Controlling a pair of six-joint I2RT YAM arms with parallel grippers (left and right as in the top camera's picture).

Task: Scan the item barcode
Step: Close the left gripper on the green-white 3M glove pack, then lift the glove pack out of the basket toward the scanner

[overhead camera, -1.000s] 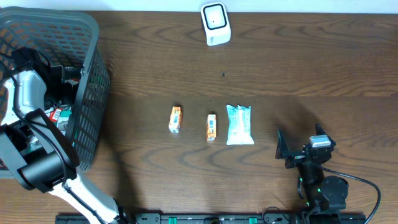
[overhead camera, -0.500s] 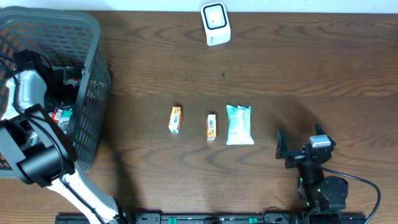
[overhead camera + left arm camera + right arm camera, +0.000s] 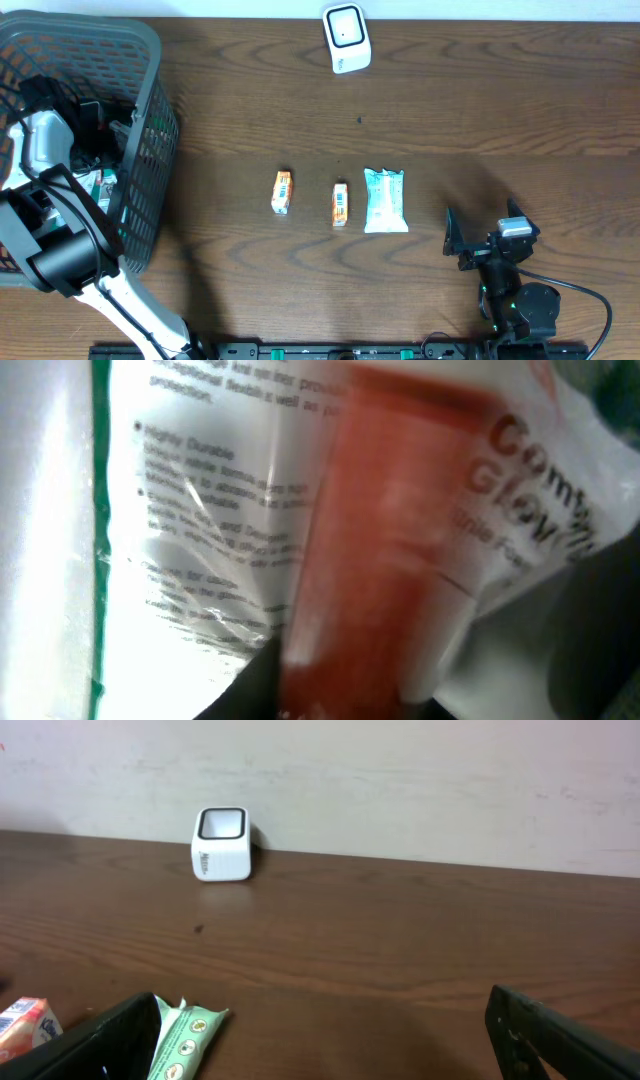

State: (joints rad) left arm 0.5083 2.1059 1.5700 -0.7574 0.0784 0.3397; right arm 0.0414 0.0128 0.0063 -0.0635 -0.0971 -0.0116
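The white barcode scanner (image 3: 346, 38) stands at the table's far edge, seen again in the right wrist view (image 3: 222, 844). My left gripper (image 3: 95, 140) is down inside the grey basket (image 3: 152, 150). Its wrist view is filled by a blurred clear-and-white glove packet (image 3: 230, 510) with a red band, which runs down between the dark jaws of the gripper (image 3: 350, 700); they are closing on it. My right gripper (image 3: 455, 240) is held up above the table at the front right, open, with only bare wood between its fingers (image 3: 325, 1040).
Two small orange packs (image 3: 282, 192) (image 3: 340, 204) and a teal wipes packet (image 3: 386, 200) lie in a row mid-table. The wipes packet (image 3: 185, 1035) sits just left of my right gripper's left finger. More packets lie in the basket.
The left gripper is closing on the glove packet inside the basket, and the left arm shifted slightly. The right arm and the table items have not moved.
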